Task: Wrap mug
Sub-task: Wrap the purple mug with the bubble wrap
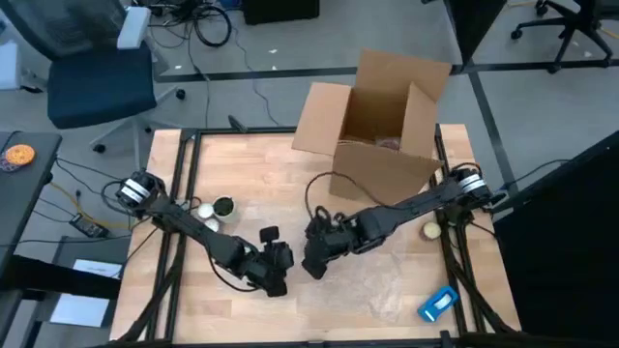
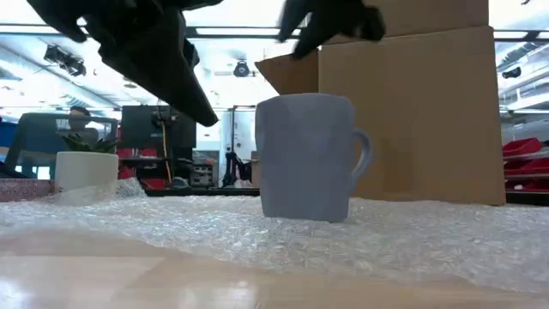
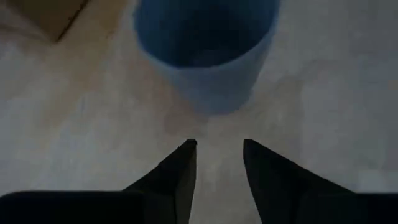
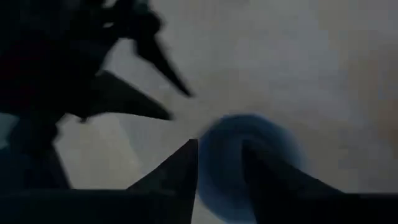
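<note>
Blue mug (image 2: pixel 306 157) stands upright on a sheet of bubble wrap (image 2: pixel 360 236) near the table's (image 1: pixel 242 155) front middle, handle toward the right in the low view. Left gripper (image 3: pixel 219 163) hovers just above the mug, fingers slightly apart, holding nothing. Right gripper (image 4: pixel 221 163) hangs over the mug's open mouth from the other side, fingers also slightly apart, empty. Cardboard box (image 1: pixel 382 116) sits open at the back of the table. A small potted plant (image 1: pixel 222 207) lies near the left arm; a blue object (image 1: pixel 437 304) rests at the front right corner.
</note>
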`<state>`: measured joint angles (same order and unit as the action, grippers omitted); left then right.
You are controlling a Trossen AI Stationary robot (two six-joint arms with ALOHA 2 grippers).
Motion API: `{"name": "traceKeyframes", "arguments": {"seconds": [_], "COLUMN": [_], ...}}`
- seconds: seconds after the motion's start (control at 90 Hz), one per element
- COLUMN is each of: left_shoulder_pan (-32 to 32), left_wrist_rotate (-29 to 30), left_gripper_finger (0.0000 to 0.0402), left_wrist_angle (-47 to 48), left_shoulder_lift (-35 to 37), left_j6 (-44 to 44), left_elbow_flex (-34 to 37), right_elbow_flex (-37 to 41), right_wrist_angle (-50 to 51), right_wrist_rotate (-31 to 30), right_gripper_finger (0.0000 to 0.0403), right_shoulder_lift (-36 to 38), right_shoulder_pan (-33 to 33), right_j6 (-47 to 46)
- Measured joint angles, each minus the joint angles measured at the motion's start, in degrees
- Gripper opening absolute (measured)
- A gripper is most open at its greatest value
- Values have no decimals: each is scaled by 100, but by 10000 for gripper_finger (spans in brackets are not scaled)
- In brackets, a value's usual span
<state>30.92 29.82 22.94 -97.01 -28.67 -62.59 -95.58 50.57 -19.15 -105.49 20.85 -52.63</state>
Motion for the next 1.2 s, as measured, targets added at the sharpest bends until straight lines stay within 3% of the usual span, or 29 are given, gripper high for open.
{"name": "traceKeyframes", "arguments": {"seconds": [0.144,0.222,0.378,0.678,1.2], "left_shoulder_pan": [-4,-2,41,44,-120], "left_wrist_rotate": [7,-1,-9,14,314], "left_gripper_finger": [118,118,118,118,118], "left_wrist_angle": [-223,-440,-696,-852,-497], "left_shoulder_lift": [-2,-2,-2,-43,-348], "left_j6": [-20,-32,-20,-18,-42], "left_elbow_flex": [4,4,4,9,15], "right_elbow_flex": [9,191,980,2003,2070], "right_wrist_angle": [1617,1959,1330,-79,-823], "right_wrist_rotate": [-498,-529,-469,-834,-30], "right_gripper_finger": [79,73,72,72,72], "right_shoulder_lift": [92,81,61,61,61], "right_shoulder_pan": [207,319,454,326,523], "right_j6": [-640,-1057,-1125,-226,191]}}
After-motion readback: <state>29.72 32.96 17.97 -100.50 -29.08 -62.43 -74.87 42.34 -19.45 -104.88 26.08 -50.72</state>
